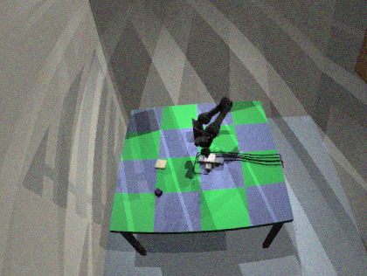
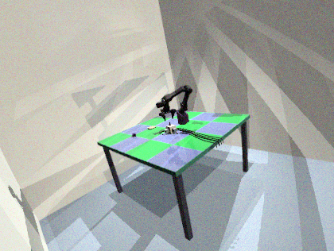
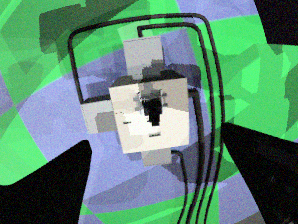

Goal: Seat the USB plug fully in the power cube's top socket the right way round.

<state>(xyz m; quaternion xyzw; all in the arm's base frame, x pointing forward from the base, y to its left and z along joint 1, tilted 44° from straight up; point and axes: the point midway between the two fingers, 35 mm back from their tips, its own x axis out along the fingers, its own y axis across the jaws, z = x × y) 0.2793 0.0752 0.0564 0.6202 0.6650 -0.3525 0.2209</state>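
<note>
The white power cube stands on the checkered table. In the wrist view a small black and grey shape, apparently the USB plug, shows at the middle of its top face. How deep the plug sits and which way round it is cannot be told. My gripper is open and empty above the cube, with one dark finger on each side in the wrist view. In the top view the fingertips are too small and dark to make out clearly.
Grey plugs stick out of the cube's sides. Black cables loop around it and run to the table's edge. A flat beige block and a small dark cube lie on the table.
</note>
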